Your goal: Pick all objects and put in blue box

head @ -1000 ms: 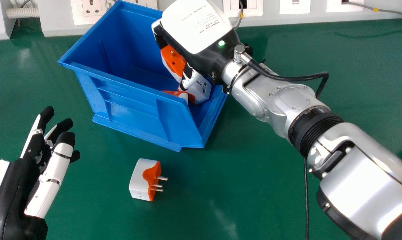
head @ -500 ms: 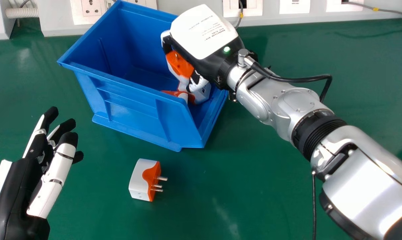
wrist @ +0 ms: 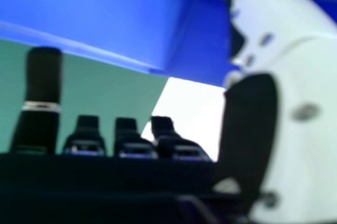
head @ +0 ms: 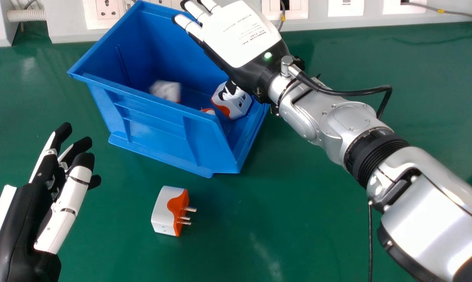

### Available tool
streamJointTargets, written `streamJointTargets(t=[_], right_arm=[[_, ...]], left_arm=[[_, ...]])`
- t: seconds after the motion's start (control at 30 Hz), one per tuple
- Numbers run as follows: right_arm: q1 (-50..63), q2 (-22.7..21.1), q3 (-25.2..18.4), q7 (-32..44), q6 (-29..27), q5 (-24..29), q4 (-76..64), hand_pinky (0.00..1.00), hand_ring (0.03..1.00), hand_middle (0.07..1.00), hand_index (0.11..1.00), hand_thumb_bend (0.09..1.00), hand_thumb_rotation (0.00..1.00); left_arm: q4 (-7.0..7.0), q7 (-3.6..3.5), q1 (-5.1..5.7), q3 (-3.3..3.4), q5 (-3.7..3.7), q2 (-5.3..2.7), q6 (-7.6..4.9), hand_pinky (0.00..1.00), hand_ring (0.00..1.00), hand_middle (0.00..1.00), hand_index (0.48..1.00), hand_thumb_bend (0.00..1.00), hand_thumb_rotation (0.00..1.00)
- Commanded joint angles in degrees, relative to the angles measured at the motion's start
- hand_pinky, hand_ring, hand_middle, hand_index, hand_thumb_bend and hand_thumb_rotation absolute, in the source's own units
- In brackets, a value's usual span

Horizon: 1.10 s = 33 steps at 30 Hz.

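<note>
Green table (head: 298,219) separates adapter (head: 166,212) from box edge (head: 161,156).

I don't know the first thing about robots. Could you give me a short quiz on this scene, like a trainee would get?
1. True or false: the plug adapter on the green table stands apart from the blue box.
2. In the head view, which way do that adapter's metal pins point?
a) toward the left edge
b) toward the right edge
c) toward the top edge
3. Fill in the blank: the robot's right hand, over the box, has its fingers ____, not curled.

Key: 1 true; 2 b; 3 straight
</note>
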Motion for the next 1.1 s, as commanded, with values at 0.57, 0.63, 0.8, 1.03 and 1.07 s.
streamJointTargets(t=[0.57, 0.63, 0.8, 1.03, 1.07], right_arm=[[1.08, -3.24, -1.9, -3.19, 0.04, 2.04, -3.67, 0.79, 0.991, 1.0, 0.951, 0.43, 0.0], [2.06, -4.4, -2.42, -2.91, -0.47, 2.36, -5.52, 0.79, 0.991, 1.0, 0.952, 0.463, 0.0], [5.43, -7.46, -3.97, -1.95, -1.03, 2.91, -12.09, 0.81, 0.993, 1.0, 0.965, 0.544, 0.0], [13.78, -13.72, -8.62, 1.05, -0.24, 4.31, -28.94, 0.84, 0.998, 1.0, 0.984, 0.627, 0.0], [15.23, -14.5, -9.51, 1.36, 0.19, 4.42, -31.6, 0.85, 0.998, 1.0, 0.986, 0.635, 0.0]], left_arm=[[2.06, 1.34, -3.81, -0.43, 1.85, 0.81, -0.35, 0.81, 0.89, 0.91, 0.956, 0.36, 0.69], [2.37, 1.43, -4.09, -0.5, 2.07, 0.85, -0.41, 0.81, 0.89, 0.91, 0.954, 0.35, 0.69], [2.33, 1.52, -4.24, -0.55, 2.34, 0.87, -0.34, 0.81, 0.89, 0.91, 0.95, 0.35, 0.68], [2.85, 1.15, -4.14, 0.19, 1.93, 1.1, -0.73, 0.8, 0.89, 0.9, 0.947, 0.35, 0.67], [2.96, 1.09, -4.06, 0.32, 1.82, 1.13, -0.85, 0.8, 0.89, 0.9, 0.946, 0.35, 0.67]])
